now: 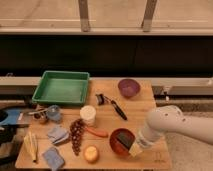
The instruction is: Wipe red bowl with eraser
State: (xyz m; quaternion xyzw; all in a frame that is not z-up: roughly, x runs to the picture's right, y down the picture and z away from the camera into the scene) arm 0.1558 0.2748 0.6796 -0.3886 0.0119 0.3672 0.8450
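I see a shallow round red bowl [118, 138] on the wooden table [145, 107]. From the right, my gripper [133, 148] clamps a black-faced yellowish eraser block [125, 143] inside it.

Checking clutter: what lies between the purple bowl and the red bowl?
A black-handled tool, in the camera view. The gripper sits at the red bowl's rim by the eraser.

The arm [172, 125] is a thick, smooth tube in plain white. It swells into a rounded, bulb-like joint to the right of the red bowl [115, 139], with grey shading along its underside. It tapers to a narrower white wrist, and the gripper [135, 146] at its end sits at the red bowl's right rim.
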